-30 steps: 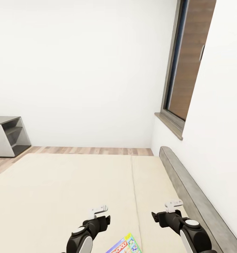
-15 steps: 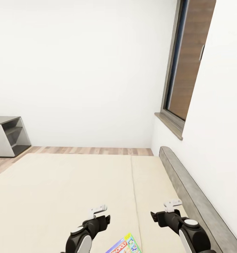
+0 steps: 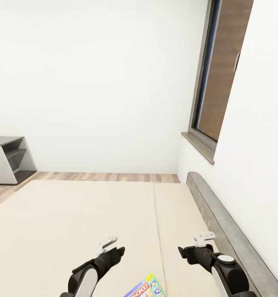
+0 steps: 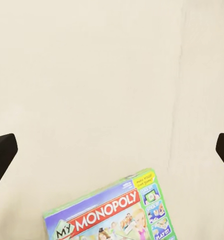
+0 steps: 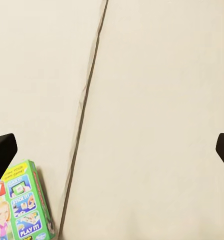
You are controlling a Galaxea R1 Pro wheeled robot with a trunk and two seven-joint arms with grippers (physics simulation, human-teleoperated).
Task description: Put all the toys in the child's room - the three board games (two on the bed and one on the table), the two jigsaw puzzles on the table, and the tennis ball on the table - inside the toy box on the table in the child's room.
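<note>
The left end effector (image 3: 108, 244) has shifted leftward.

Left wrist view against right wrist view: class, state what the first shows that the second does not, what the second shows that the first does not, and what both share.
The left wrist view alone shows the board game lid's "MY MONOPOLY" title. The right wrist view alone shows the long seam running down the bed cover as a clear dark line. Both share the cream bed with its seam, the green-edged game box lying flat on it, and dark fingertips spread wide at the picture edges with nothing between them.
</note>
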